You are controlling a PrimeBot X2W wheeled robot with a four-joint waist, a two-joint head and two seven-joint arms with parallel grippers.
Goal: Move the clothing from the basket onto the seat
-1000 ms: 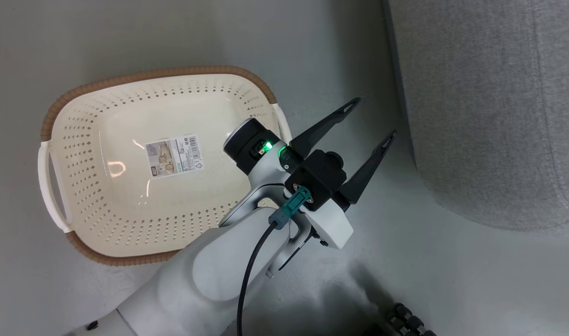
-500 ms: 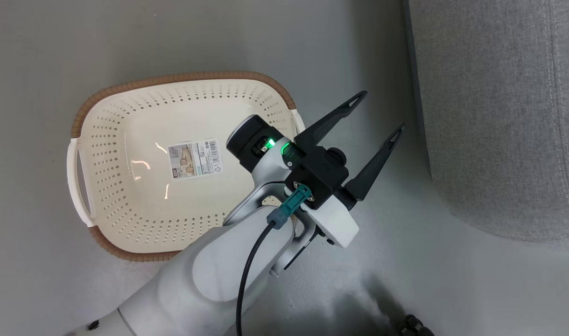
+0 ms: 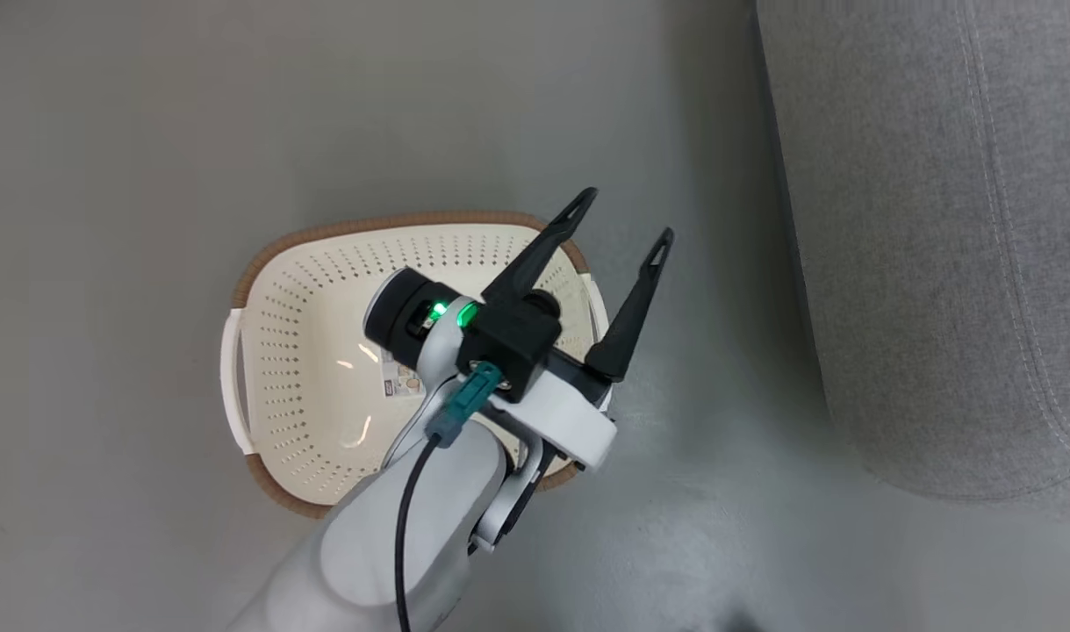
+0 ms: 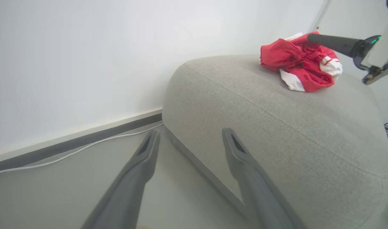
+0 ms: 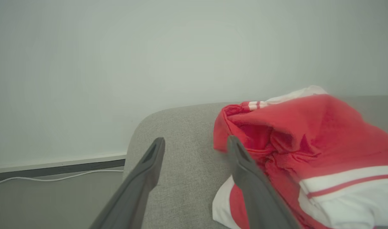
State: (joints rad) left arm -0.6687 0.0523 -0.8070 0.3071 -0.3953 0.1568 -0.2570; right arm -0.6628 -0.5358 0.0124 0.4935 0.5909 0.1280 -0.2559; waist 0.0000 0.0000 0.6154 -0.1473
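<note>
Right wrist view: clothing lies on the seat, right end effector spread beside it; left end effector also spread.

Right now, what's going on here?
The red clothing lies bunched on the grey seat. The right tool is open beside it, gripping nothing. The left tool hangs open above the rim of the basket, and the part of the basket in view holds no clothing. The move looks done or nearly so.
</note>
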